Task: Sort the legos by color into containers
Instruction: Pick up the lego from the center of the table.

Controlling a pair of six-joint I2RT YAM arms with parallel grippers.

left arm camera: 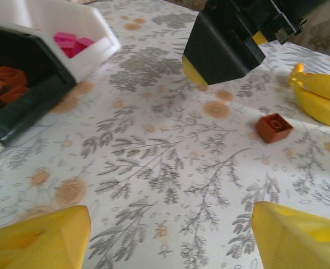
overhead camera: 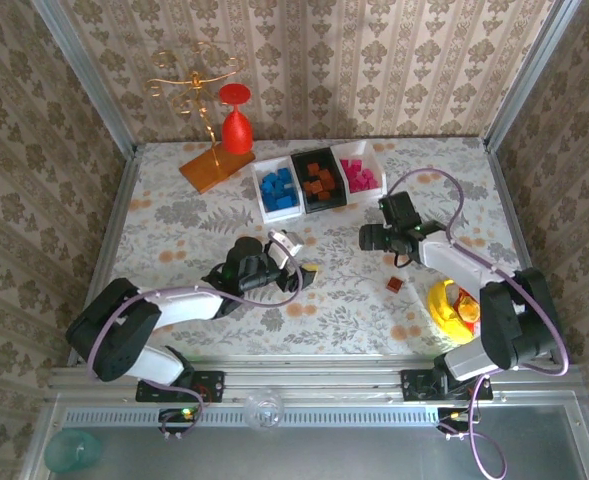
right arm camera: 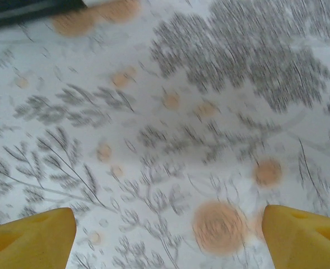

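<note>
- Your left claw (left arm camera: 170,238): released, empty.
- Your right claw (right arm camera: 167,235): released, over the table (right arm camera: 153,112).
- An orange-brown lego (overhead camera: 395,285) lies toward the table's near right corner.

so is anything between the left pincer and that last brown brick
Nothing visible: bare cloth lies between the left pincer and the brown brick. The right pincer hangs close to the line from the brick to the black bin.

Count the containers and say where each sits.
3, in a row at the back: left white bin with blue bricks, black bin in the middle with orange-brown bricks, right white bin with pink bricks.
</note>
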